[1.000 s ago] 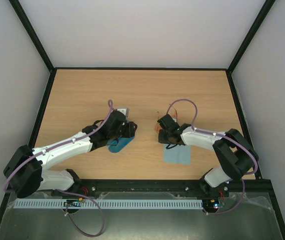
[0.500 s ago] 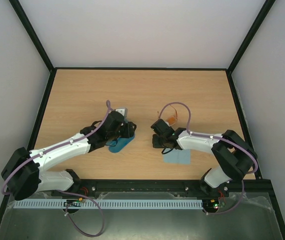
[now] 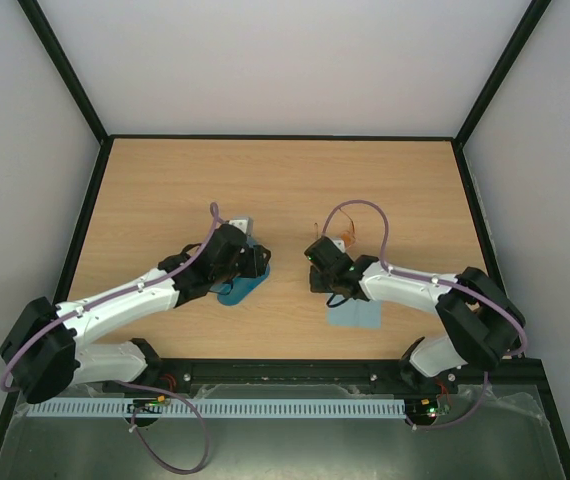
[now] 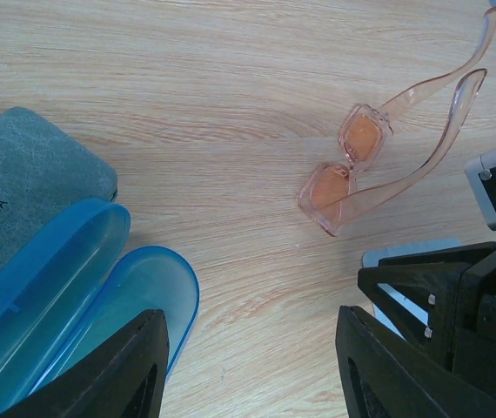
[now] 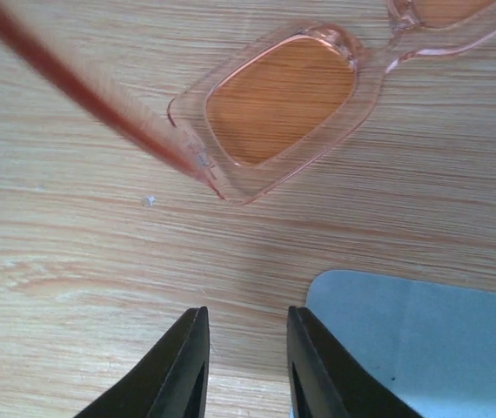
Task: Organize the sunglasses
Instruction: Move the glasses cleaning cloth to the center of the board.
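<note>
Left arm [image 3: 125, 300] stretched low toward counter [image 3: 165, 180] centre, left gripper [image 4: 250, 348] spread apart, empty, beside open blue case [image 4: 83, 287], right arm [image 3: 405, 285] folded inward, right gripper [image 5: 246, 348] narrowly parted, empty, just short of orange sunglasses [image 5: 278, 96]

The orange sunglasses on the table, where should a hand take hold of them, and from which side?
Probably best to grip the orange sunglasses at the narrow bridge between the lenses, coming down from above. Both temples are unfolded and trail away from the front, so the front bar is the compact, stiff part. The right hand is nearest.
</note>
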Action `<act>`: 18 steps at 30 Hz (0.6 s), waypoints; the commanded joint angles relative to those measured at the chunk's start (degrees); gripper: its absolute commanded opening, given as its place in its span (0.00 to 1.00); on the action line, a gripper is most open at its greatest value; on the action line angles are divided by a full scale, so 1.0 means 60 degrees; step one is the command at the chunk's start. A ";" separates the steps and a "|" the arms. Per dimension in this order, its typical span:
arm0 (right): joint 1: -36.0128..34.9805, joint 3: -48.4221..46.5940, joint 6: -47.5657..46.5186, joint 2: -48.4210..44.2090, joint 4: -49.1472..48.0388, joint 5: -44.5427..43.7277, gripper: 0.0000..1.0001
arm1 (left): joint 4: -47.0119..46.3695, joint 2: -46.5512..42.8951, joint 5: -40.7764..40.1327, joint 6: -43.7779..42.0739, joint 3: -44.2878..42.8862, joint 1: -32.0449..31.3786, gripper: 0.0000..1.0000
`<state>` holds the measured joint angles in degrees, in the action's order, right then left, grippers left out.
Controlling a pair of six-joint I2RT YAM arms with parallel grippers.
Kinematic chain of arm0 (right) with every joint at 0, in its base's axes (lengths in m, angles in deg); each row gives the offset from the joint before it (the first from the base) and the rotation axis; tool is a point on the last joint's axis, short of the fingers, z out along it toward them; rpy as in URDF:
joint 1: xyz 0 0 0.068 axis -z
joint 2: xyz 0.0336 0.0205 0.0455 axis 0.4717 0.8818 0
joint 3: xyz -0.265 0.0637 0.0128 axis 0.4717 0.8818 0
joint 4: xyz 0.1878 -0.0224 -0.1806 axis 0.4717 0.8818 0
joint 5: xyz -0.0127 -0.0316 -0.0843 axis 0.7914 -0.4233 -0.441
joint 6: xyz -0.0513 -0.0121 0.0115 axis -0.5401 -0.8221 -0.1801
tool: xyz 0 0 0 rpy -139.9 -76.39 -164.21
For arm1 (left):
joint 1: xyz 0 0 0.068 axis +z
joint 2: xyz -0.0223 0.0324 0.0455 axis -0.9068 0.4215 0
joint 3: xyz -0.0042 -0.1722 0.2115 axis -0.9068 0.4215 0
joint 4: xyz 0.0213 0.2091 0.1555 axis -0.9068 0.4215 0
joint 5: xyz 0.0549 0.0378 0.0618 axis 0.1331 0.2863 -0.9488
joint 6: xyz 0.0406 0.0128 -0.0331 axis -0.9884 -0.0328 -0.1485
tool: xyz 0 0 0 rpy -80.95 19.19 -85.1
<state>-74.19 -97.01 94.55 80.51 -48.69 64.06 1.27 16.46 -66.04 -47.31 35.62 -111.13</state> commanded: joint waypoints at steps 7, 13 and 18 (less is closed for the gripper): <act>0.0689 0.0230 -0.0274 0.0019 0.0131 -0.0095 0.23 | 0.0227 -0.0308 -0.0208 0.0003 0.0067 -0.0030 0.56; 0.0746 0.0144 -0.0373 0.0258 0.0218 -0.0103 0.23 | 0.0208 -0.0244 -0.0214 0.0026 0.0075 -0.0028 0.56; 0.0759 0.0356 -0.0253 0.0329 0.0073 0.0150 0.22 | 0.0126 -0.0123 -0.0170 0.0030 0.0076 -0.0029 0.56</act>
<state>-69.84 -95.83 92.89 81.52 -49.13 64.58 1.75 15.61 -66.69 -47.29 35.64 -111.18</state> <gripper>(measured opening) 0.220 0.559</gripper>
